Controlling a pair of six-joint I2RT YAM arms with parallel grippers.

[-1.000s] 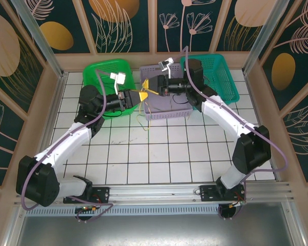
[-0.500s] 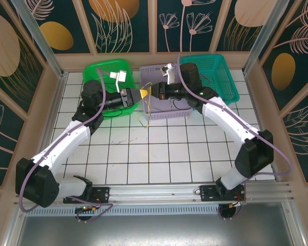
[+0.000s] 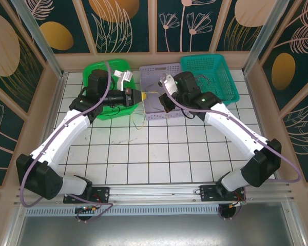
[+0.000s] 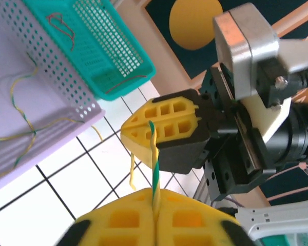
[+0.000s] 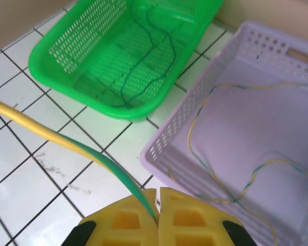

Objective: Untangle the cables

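**Both grippers clenched on one yellow-green cable**

The left gripper [image 4: 155, 205] is seen clamped on a yellow-green cable [image 4: 154, 159] at the bottom of its wrist view. The right gripper [image 5: 157, 205] is pinched tight on the same cable, which leaves its fingers toward the left edge of that frame. A short span is thus held between two grips, at the upper centre of the top view, above the left part of the lilac basket [image 5: 169, 134].

Such a two-point hold is judged to be meant for drawing one strand straight and free of its neighbours, or for passing it across.

Three baskets are counted, the third being the teal basket [image 4: 136, 66].
- One dark cable [image 5: 138, 62] is seen in the green one.
- Two red cables [image 4: 59, 23] are seen in the teal one.
- Loose yellow-green strands [image 5: 236, 189] are twisted together in the lilac one, and their number cannot be told.

Sorting by colour is suggested.
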